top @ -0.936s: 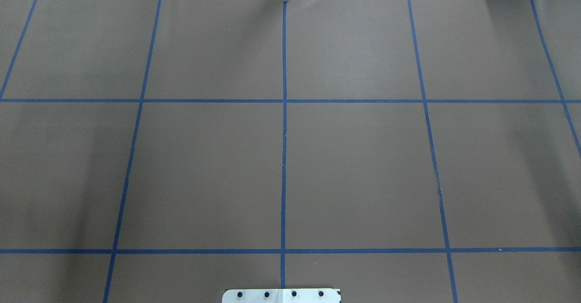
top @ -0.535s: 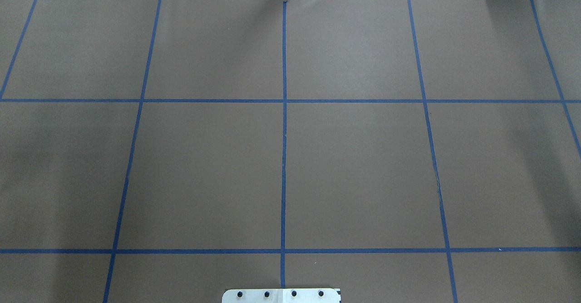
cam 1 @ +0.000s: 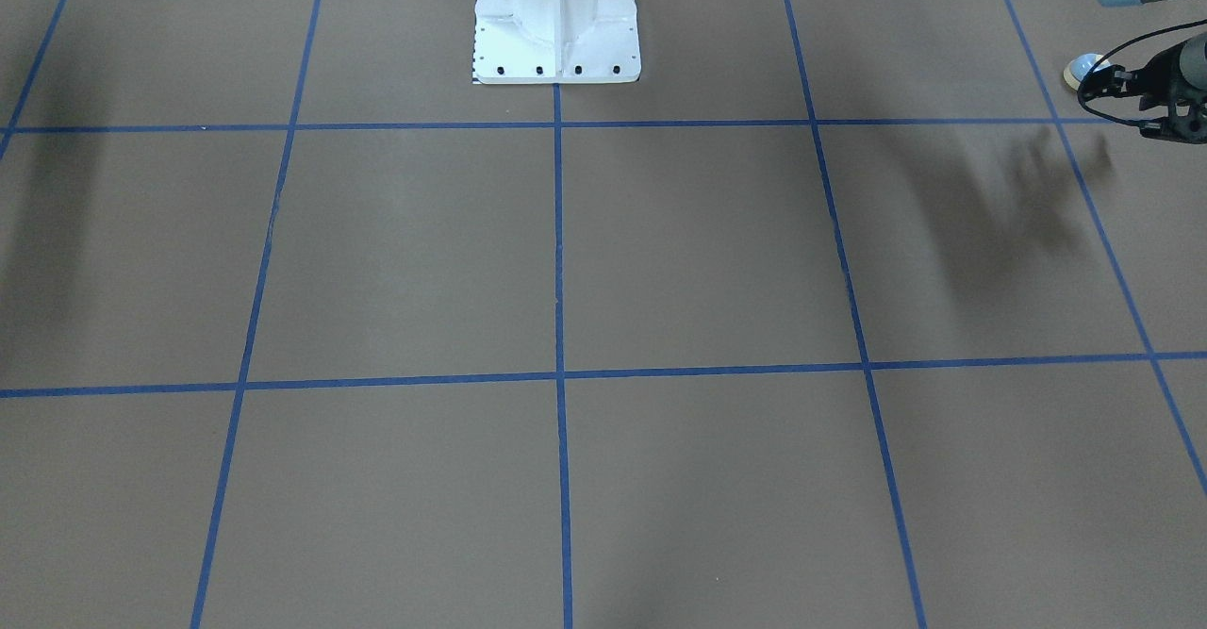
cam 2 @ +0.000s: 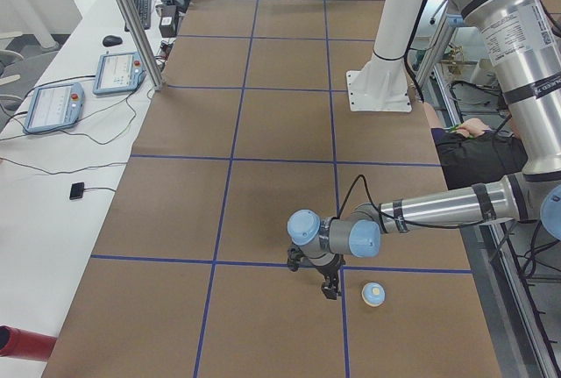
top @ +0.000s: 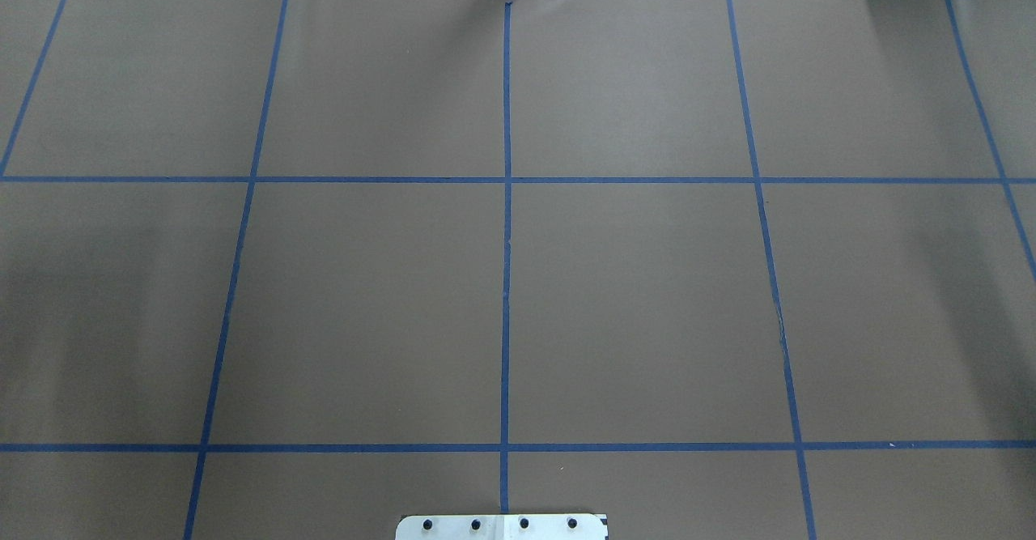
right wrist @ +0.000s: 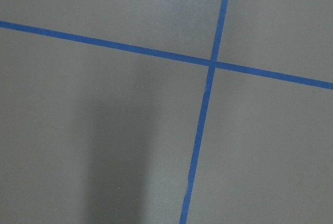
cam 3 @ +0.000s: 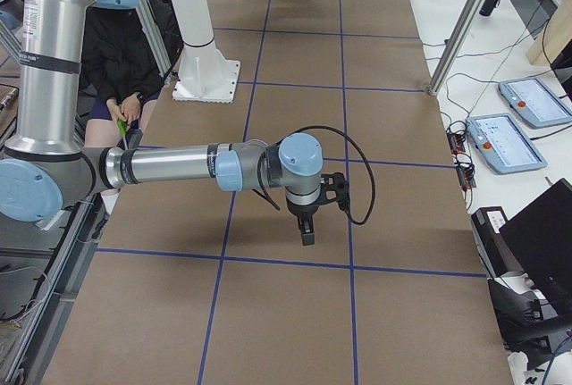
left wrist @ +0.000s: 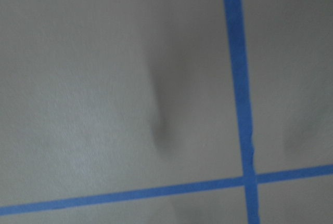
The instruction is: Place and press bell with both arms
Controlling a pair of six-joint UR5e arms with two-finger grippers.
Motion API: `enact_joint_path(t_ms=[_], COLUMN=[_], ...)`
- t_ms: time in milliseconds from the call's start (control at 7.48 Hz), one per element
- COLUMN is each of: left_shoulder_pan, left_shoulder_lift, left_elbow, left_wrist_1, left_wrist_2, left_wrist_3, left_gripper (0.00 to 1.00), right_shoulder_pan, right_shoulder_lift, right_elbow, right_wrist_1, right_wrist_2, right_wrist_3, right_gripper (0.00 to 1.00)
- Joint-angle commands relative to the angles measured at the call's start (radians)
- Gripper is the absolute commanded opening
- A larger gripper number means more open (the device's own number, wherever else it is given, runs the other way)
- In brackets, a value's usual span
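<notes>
One bell (cam 2: pixel 373 294), light blue over a cream base ring, upright on the brown table (cam 2: pixel 272 211), lower right of the left-side view. Probably light, rigid, smooth; best pinched low across the base ring, clear of the button. Just beside, not touching: left gripper (cam 2: pixel 330 290), jaws open. Mid-frame in the right-side view: right gripper (cam 3: pixel 307 231), well apart, jaws likewise open.

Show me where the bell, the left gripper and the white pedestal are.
bell (cam 2: pixel 373 293), exterior left view, on its cream button.
left gripper (cam 2: pixel 330 291), exterior left view, at its fingertips.
white pedestal (cam 1: pixel 556 44), front-facing view, on its flared base.
</notes>
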Motion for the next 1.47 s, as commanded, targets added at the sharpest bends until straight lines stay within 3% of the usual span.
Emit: enact_joint_path(t_ms=[0, 535, 1337], left_shoulder_pan=[0.063, 0.094, 0.135], left_shoulder_lift=[0.016, 0.032, 0.032], left_elbow=[0.048, 0.054, 0.077], left_wrist_1=[0.0, 0.0, 0.002], left_wrist_2=[-0.002, -0.052, -0.054], left_wrist_3=[-0.001, -0.001, -0.004], left_gripper=[1.0, 1.0, 1.0], right_shoulder_pan=[0.0, 0.0, 0.0], right_shoulder_lift=[-0.001, -0.007, -0.026], right_elbow=[0.001, 0.013, 0.028], right_wrist_1=[0.0, 0.0, 0.0], right_wrist_2=[0.0, 0.002, 0.005], right_wrist_3=[-0.001, 0.001, 0.001], right_gripper=[1.0, 1.0, 1.0])
